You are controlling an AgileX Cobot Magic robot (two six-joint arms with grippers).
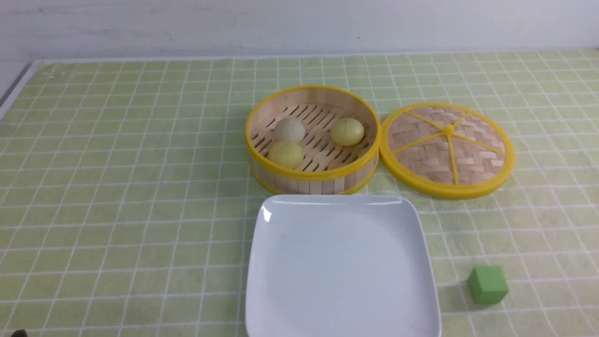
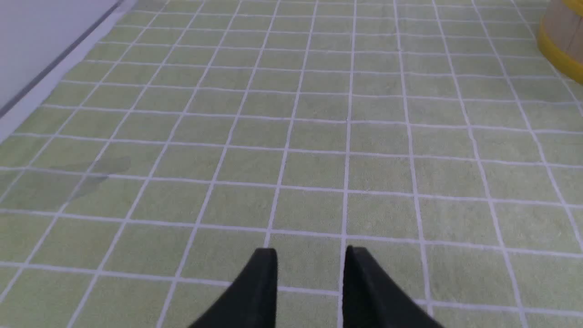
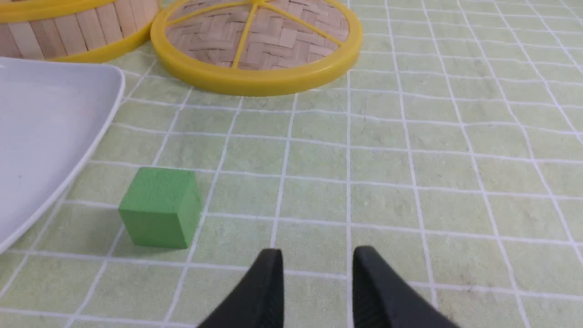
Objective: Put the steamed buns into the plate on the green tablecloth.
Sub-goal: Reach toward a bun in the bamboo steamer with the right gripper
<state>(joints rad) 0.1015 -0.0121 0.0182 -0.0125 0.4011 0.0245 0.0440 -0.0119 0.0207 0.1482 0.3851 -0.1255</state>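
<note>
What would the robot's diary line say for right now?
steamed buns: all three in steamer | plate: empty | lid: off, beside steamer | left hand: open, empty | right hand: open, empty

The left gripper [image 2: 310,255] is hovering above the green tablecloth [image 2: 319,136], its two black fingers standing slightly apart and holding nothing. Farther off, the bamboo steamer [image 2: 562,32] is peeking into view, and a pale bare surface [image 2: 36,36] is showing past the cloth's edge.
</note>
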